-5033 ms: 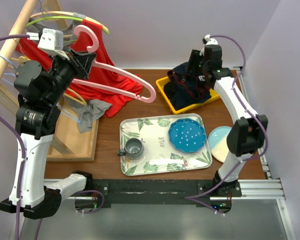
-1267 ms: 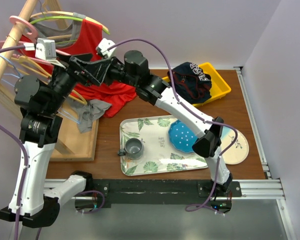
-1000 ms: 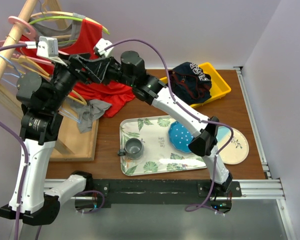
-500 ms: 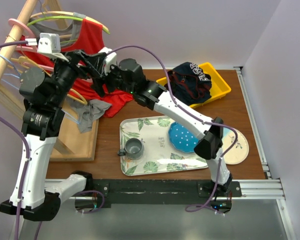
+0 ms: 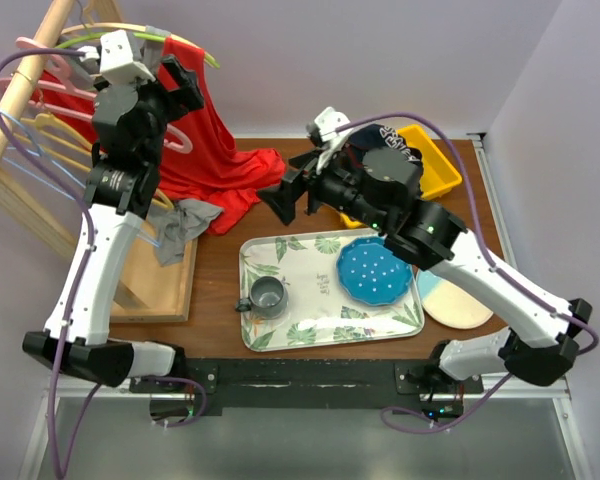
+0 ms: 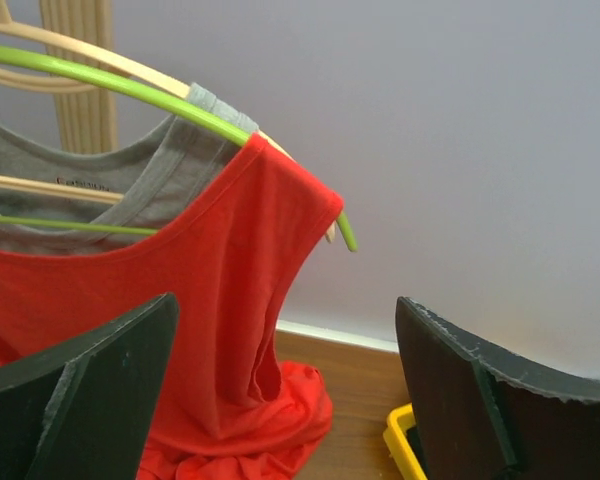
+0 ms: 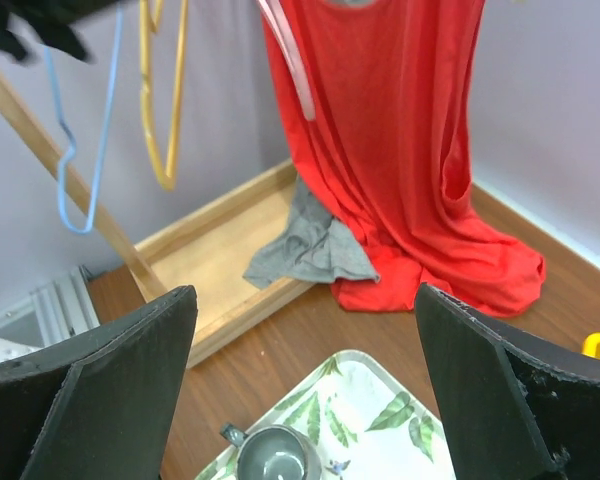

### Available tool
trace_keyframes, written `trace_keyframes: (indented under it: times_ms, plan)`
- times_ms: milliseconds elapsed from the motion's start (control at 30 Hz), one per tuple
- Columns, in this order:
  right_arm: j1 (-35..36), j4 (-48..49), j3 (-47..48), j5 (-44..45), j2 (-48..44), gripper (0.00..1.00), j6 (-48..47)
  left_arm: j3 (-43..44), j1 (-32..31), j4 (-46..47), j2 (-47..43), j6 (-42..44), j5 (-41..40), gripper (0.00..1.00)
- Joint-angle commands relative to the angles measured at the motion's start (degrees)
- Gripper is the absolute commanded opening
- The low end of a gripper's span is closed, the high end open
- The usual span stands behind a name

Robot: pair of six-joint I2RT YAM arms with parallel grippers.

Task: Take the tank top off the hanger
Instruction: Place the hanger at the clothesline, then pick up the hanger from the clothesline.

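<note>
table (image 5: pixel 218 300): brown wood, carrying everything below.
rack (image 5: pixel 20 85): a slanted wooden rod at the far left over a shallow wooden base, with several hangers on the rod.
tank top (image 5: pixel 205 150): red, hanging by its shoulder from the hanger on the rack. Its lower end is bunched on the table beside the rack's base.
hanger (image 6: pixel 100 78): green, curved, its tip poking out past the red strap.
grey top (image 6: pixel 130 165): on a separate pale wooden hanger, behind the red one.
tray (image 5: pixel 310 335): leaf-patterned, in the near middle of the table.
bin (image 5: pixel 435 165): yellow, at the far right, partly hidden by the right arm.
left gripper (image 6: pixel 285 330): raised high by the rack, fingers spread wide with nothing between them, facing the red strap without touching it.
right gripper (image 7: pixel 300 300): over the middle of the table, fingers spread wide and holding nothing, well apart from the red cloth.
blue plate (image 5: pixel 375 272): speckled, on the right part of the tray.
pale plate (image 5: pixel 445 300): on the table just right of the tray, partly under the arm.
grey cloth (image 5: pixel 185 225): crumpled on the corner of the rack's base, touching the red hem.
cup (image 5: pixel 268 295): grey, upright on the tray's left side.
</note>
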Motion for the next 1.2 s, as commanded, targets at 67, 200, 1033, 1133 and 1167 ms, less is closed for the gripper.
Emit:
trace_keyframes:
  times_ms: [67, 200, 1033, 1133, 1167]
  plan:
    - [0.2, -0.5, -1.6, 0.9, -2.8, 0.94, 0.3, 8.8, -1.8, 4.0, 7.2, 1.6, -8.2, 0.89]
    - [0.2, -0.5, -2.1, 0.8, -3.5, 0.95, 0.2, 16.1, -7.2, 2.6, 11.6, 8.6, -14.7, 0.88]
    - [0.2, -3.4, 0.9, 0.9, -2.0, 0.94, -0.8, 32.1, -12.4, 16.2, 27.2, 35.8, -45.5, 0.68]
    - [0.2, -4.3, 2.3, 0.4, -1.1, 0.94, -0.8, 33.3, -11.4, 14.5, 28.0, 34.6, -46.1, 0.68]
    - [0.2, -4.4, 2.5, 0.3, -0.8, 0.94, -0.8, 33.3, -11.0, 14.0, 28.0, 33.9, -46.2, 0.68]
